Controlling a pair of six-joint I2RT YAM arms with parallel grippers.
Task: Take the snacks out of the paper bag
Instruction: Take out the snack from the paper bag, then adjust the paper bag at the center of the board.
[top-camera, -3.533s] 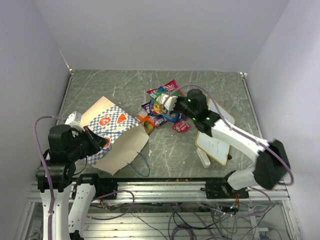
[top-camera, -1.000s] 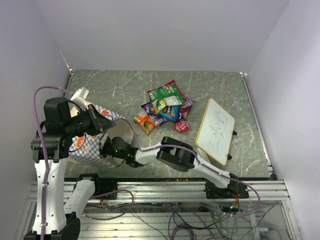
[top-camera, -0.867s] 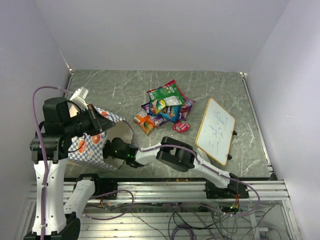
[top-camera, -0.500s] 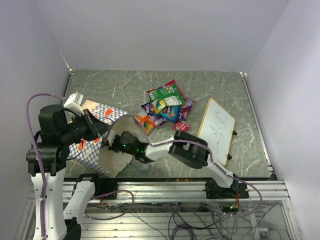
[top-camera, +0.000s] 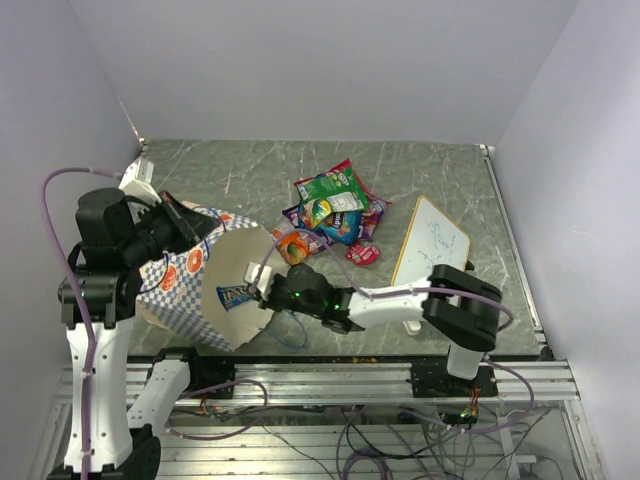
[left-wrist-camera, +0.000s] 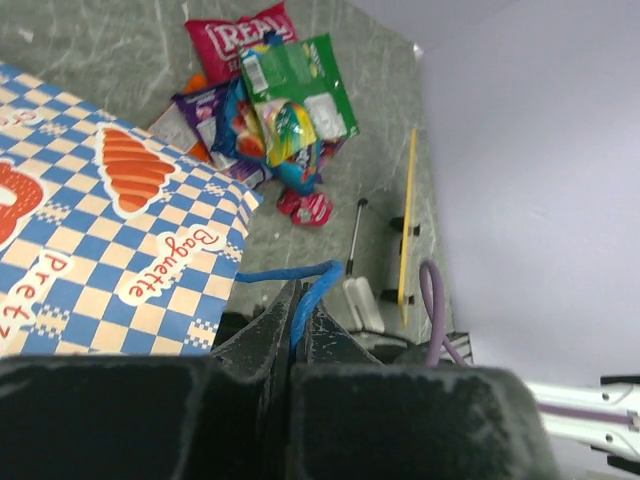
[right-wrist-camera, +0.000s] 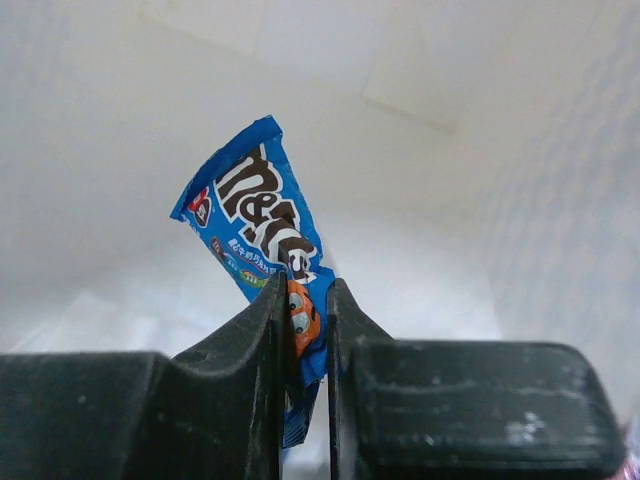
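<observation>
Pulling blue packet (right-wrist-camera: 258, 225) from paper bag (top-camera: 178, 285), lower left of overhead view. Right gripper (right-wrist-camera: 303, 305) pinching packet's lower end inside bag's cream mouth. Left gripper (left-wrist-camera: 297, 302) clamping blue string handle (left-wrist-camera: 285, 272), holding bag tilted up. Other snacks (top-camera: 335, 205) lying piled at frame centre. Next move, likely: drawing packet clear, releasing it beside pile.

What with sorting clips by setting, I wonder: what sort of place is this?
Likely a robot lab test cell: plain white walls box in a marbled table, arms bolted to an aluminium frame trailing cables, and snacks, paper bag and whiteboard as staged props.
</observation>
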